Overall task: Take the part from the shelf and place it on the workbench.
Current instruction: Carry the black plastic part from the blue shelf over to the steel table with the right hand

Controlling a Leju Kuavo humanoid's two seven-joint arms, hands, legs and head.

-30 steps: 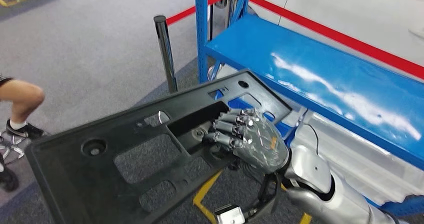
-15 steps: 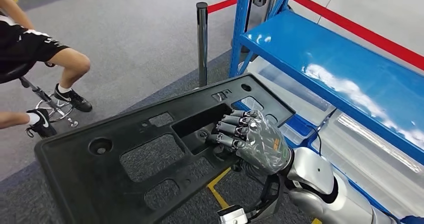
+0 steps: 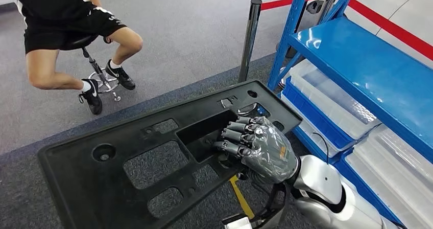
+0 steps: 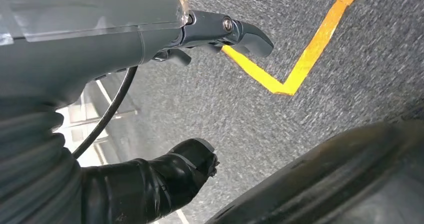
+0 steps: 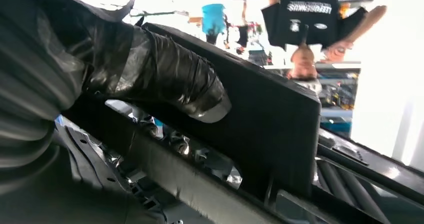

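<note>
The large flat black plastic panel with cut-out openings (image 3: 153, 157) hangs over the grey carpeted floor (image 3: 194, 29), left of the blue metal shelf rack (image 3: 367, 70). The right hand (image 3: 255, 144) grips its right part. A person on a stool (image 3: 66, 35) sits beyond, far left, the chrome barrier post (image 3: 250, 40) between them

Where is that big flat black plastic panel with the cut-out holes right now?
In the head view the black plastic panel is off the blue metal shelf, carried over the grey carpet by the right hand gripping its rectangular opening.
</note>
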